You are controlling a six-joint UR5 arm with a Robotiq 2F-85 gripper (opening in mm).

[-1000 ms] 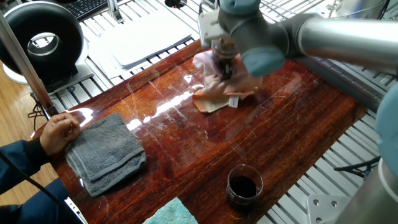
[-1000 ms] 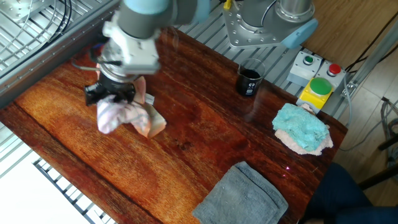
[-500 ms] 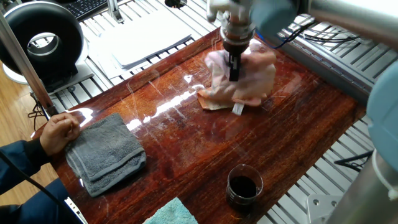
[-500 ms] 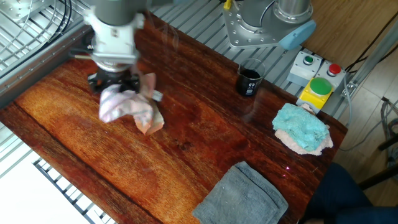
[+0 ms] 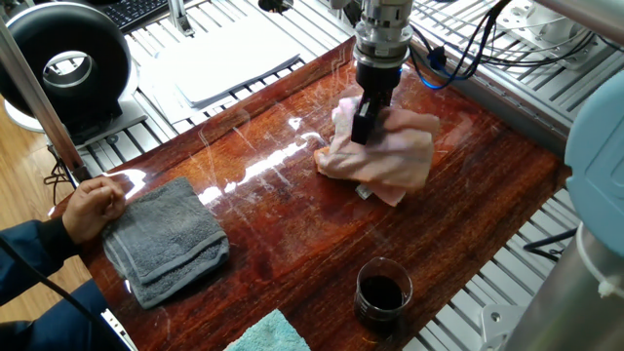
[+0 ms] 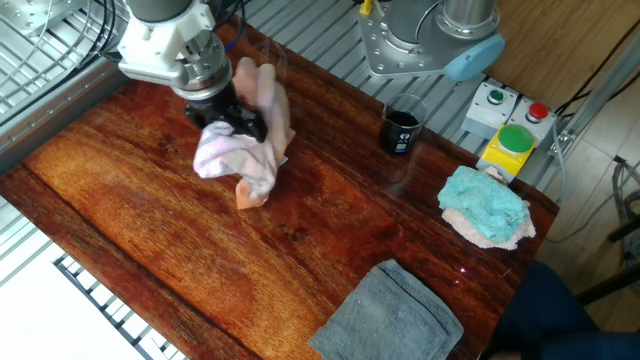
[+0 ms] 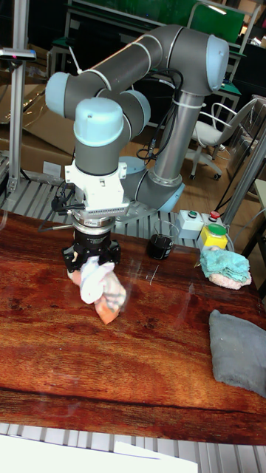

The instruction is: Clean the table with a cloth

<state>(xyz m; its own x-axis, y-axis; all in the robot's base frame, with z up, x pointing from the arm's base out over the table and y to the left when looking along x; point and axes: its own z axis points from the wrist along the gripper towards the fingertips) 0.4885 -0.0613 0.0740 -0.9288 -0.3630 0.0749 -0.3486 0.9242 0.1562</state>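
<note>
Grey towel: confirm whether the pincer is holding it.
No, the grey towel lies apart while the pincer grips the pink cloth.

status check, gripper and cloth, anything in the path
Gripper shut on the pink cloth, cloth hanging from the fingers. Glass of dark liquid and grey towel sit apart from it.

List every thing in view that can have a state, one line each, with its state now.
gripper: pointing down, fingers shut on the cloth
cloth: crumpled, hanging from the gripper
table: glossy, bearing all the items
glass cup: upright, holding dark liquid
grey towel: folded, lying flat
teal cloth: bunched, at the table's corner
person's hand: resting at the table's edge beside the grey towel
</note>
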